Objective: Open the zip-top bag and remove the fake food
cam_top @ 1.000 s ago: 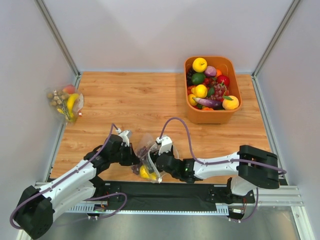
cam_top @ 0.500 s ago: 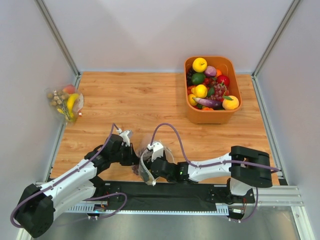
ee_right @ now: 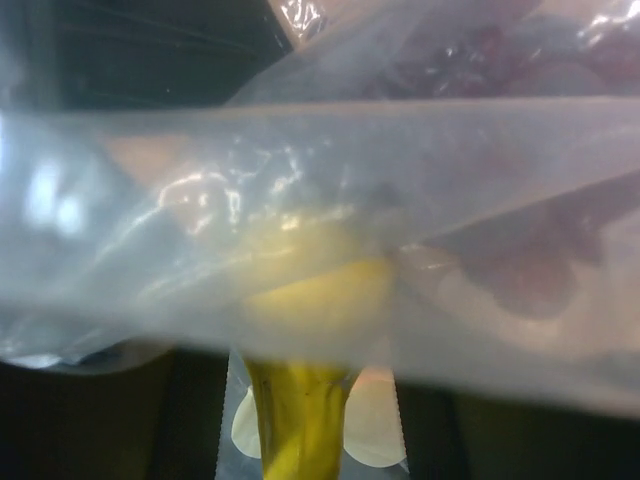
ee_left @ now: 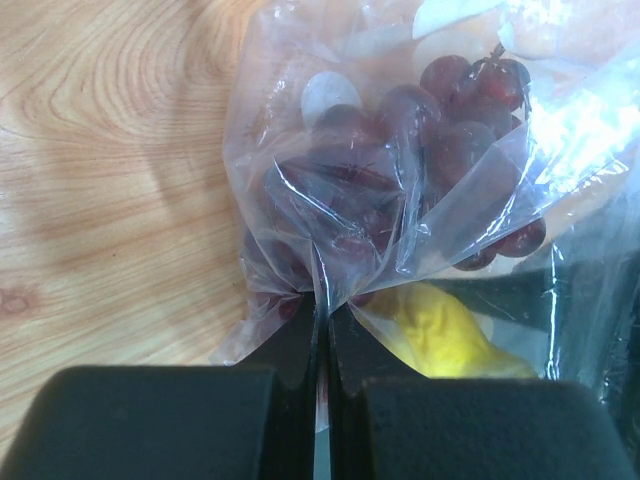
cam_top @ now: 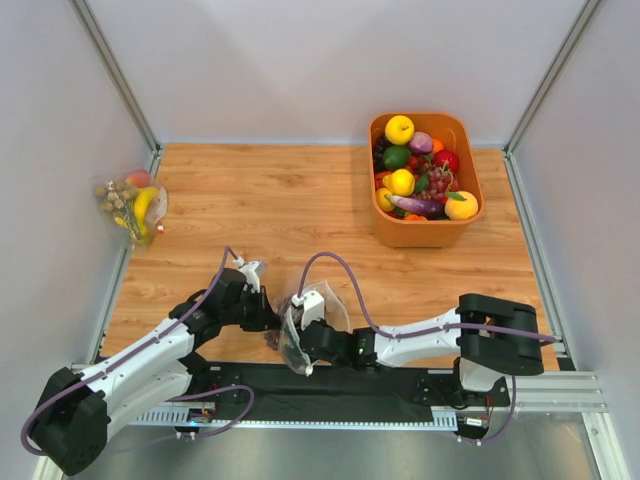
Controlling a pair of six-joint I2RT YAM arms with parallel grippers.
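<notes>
Left fingers (ee_left: 320, 340) were shut tight on a thin fold of the zip-top bag (ee_left: 300, 130), jaws flush with only film between them. Right fingers (cam_top: 305, 345) were at the bag. Film lay across that wrist lens, so I couldn't tell whether they gripped anything.

Bag sat at the near edge of the worktop (cam_top: 260, 200), bunched between the 2 arms.

- Bag contents: dark purple grapes (ee_left: 450, 140) and a small yellow fruit (ee_left: 440, 330), both inside the film. A 3rd fruit wasn't clearly visible.
- Nothing from the bag lay out on the worktop.

Step, my read: removing phase, with 1 wall pinched and the mouth open. A pale band crossed the right wrist view, possibly the zip strip, unconfirmed.

Next move would need the right fingers to draw the yellow fruit out of the bag. Film is thin and slick, so slip is the likely risk.

Other containers:
- orange bin (cam_top: 425, 232), far right, heaped with mixed plastic fruit and veg.
- 2nd clear bag (cam_top: 130, 205), far left by the wall, holding a banana, a peach and brown nuts. Not the target.
</notes>
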